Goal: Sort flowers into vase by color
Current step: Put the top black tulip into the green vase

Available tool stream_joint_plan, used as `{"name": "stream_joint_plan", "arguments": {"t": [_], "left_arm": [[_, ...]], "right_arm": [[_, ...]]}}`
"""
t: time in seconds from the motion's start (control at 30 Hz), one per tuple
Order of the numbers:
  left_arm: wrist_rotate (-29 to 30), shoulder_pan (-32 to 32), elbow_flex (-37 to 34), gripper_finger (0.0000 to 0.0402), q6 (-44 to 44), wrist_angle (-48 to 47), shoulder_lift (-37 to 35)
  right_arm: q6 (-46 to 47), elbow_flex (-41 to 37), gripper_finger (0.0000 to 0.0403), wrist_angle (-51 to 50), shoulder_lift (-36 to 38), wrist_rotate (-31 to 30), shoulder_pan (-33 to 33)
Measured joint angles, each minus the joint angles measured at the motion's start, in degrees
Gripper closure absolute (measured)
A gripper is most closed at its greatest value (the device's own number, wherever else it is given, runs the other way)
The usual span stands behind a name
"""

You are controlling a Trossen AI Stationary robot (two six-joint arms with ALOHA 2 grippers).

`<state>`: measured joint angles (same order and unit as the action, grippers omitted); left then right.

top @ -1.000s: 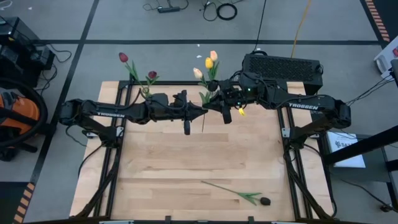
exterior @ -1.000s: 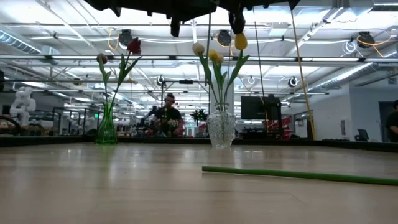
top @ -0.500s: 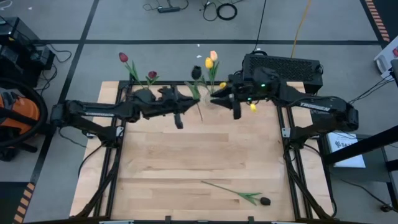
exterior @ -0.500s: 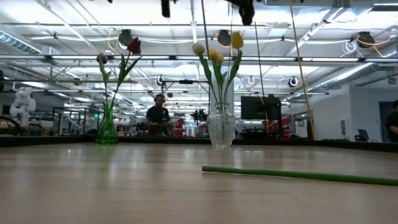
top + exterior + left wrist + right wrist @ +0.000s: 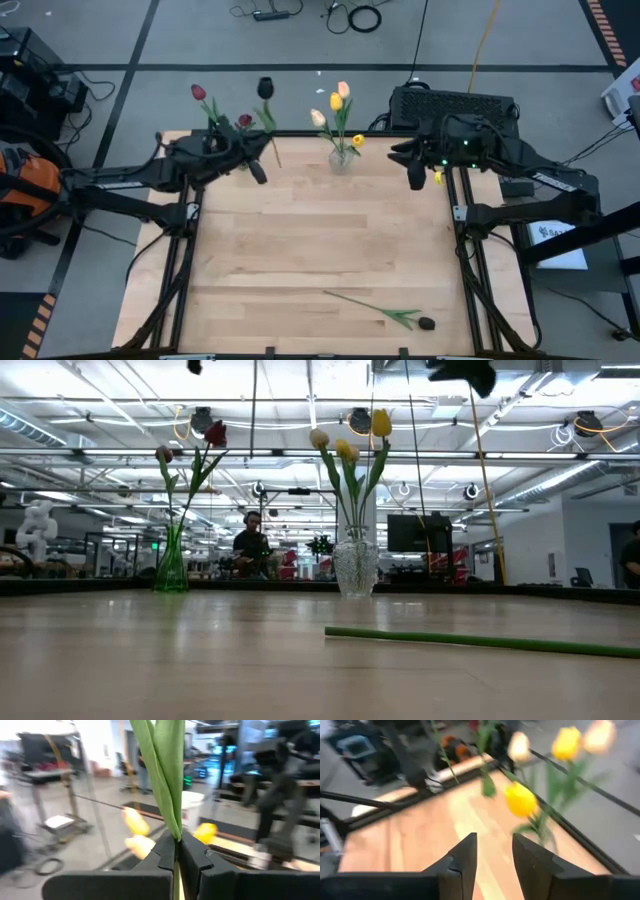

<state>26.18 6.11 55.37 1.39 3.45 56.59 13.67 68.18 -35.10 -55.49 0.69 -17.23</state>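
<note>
A dark maroon tulip [image 5: 265,88] stands upright in my left gripper [image 5: 262,163], which is shut on its stem near the table's far left, next to the green vase [image 5: 171,565]. That vase holds two red tulips [image 5: 198,92]. The clear vase [image 5: 355,565] at the far middle holds yellow and cream-peach tulips [image 5: 336,100]. My right gripper [image 5: 493,855] is open and holds nothing, to the right of the clear vase. Another dark tulip [image 5: 426,323] lies on its side on the table near the front edge. My left gripper pinches the dark tulip's green stem [image 5: 176,839] between its two fingers, just below where the leaves [image 5: 165,765] rise. The fingers come at it level and lie across the stem. The tulip stands upright, head up, and its lower stem [image 5: 253,420] hangs clear of the table.
A black box [image 5: 455,105] stands behind the table's far right corner. The lying tulip's long stem [image 5: 480,642] stretches across the near right part of the tabletop. Bare wood [image 5: 320,230] lies in the middle of the table.
My left gripper has carried the dark tulip from the table's far middle toward the left edge and the green vase, rising as it went; the tulip stays upright. My right gripper has drawn back from the clear vase toward the right edge. The yellow tulip there has stayed in place.
</note>
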Motion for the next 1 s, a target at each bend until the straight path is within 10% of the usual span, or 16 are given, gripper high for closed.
{"name": "stream_joint_plan", "arguments": {"t": [0.4, 0.77, 1.0], "left_arm": [[16.8, 4.6, -1.4, 0.0394, 2.1, -8.9, -7.5], [14.6, 13.4, -1.6, 0.0394, 0.5, -23.9, -14.6], [5.2, 22.6, -9.5, 0.0394, 2.1, -13.4, -15.9]], "right_arm": [[13.2, -13.2, 0.0309, -4.7, 2.4, -3.9, 0.1], [27.4, -30.3, 0.0324, 10.3, 2.3, -4.0, 2.2], [27.7, -30.8, 0.0324, 18.5, 1.3, -4.0, 2.3]]}}
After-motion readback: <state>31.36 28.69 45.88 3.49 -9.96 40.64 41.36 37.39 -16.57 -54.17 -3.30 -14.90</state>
